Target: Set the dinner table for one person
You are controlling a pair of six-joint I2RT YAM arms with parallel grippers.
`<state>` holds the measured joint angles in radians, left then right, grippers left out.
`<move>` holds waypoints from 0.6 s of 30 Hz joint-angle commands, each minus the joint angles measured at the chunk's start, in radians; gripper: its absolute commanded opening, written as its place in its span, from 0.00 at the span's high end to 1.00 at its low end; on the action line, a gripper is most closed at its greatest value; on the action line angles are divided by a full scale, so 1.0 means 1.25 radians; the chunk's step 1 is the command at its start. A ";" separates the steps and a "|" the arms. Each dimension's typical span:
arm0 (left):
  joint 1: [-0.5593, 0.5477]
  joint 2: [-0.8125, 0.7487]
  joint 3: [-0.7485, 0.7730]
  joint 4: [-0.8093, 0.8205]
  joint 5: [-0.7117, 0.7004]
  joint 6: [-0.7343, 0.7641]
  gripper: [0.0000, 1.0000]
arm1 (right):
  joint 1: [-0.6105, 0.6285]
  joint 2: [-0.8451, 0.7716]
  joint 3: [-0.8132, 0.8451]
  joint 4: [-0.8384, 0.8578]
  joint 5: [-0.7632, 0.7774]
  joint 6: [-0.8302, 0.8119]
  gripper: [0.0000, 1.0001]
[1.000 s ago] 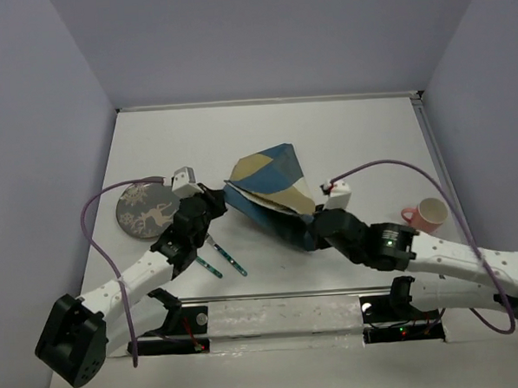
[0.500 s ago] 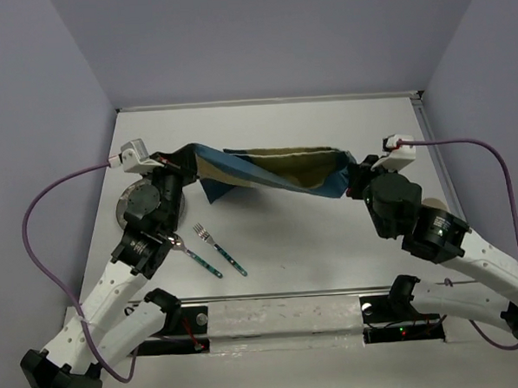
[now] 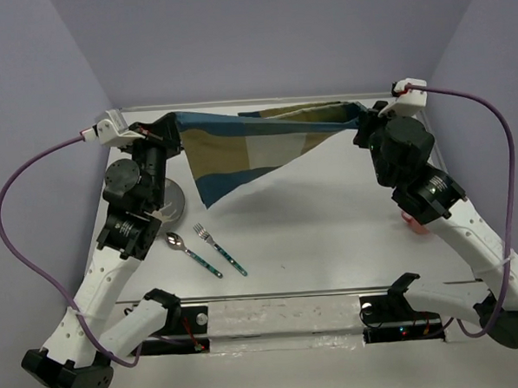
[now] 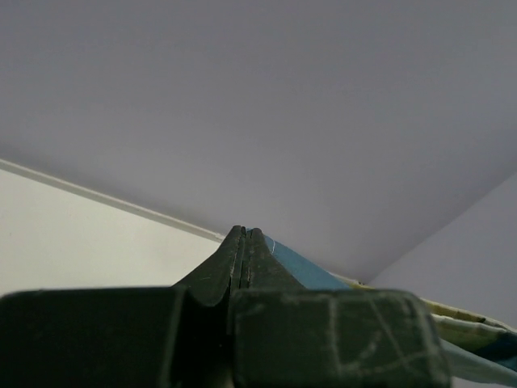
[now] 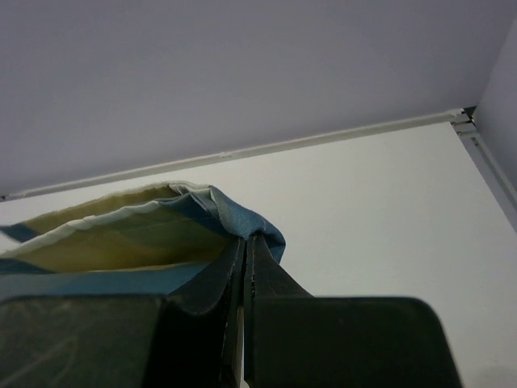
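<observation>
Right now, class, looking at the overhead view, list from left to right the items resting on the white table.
Left to right: plate, partly behind the left arm → spoon → fork → pink mug, mostly hidden by the right arm.

- plate (image 3: 176, 201) is mostly tucked behind my left arm (image 3: 122, 232), just a sliver showing
- pink cup (image 3: 411, 222) barely peeks past my right arm (image 3: 428, 194)
- placemat (image 4: 472, 327) runs off the left wrist view's right edge
</observation>
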<state>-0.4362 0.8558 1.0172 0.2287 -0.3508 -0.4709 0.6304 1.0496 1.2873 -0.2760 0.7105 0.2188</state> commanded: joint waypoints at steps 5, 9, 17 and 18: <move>0.043 0.026 0.121 0.023 0.067 0.018 1.00 | -0.006 -0.011 0.154 -0.002 -0.063 -0.038 1.00; 0.042 0.009 0.101 0.027 0.192 -0.034 1.00 | -0.013 0.094 0.267 -0.058 -0.095 -0.025 1.00; 0.043 -0.108 -0.076 0.009 0.181 -0.059 1.00 | -0.308 0.211 0.225 -0.074 -0.531 0.253 1.00; 0.045 -0.116 -0.091 0.008 0.179 -0.059 1.00 | -0.332 0.208 0.209 -0.068 -0.591 0.275 1.00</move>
<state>-0.3885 0.7635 0.9649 0.2195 -0.1204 -0.5407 0.4034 1.2945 1.6127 -0.3264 0.3725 0.3344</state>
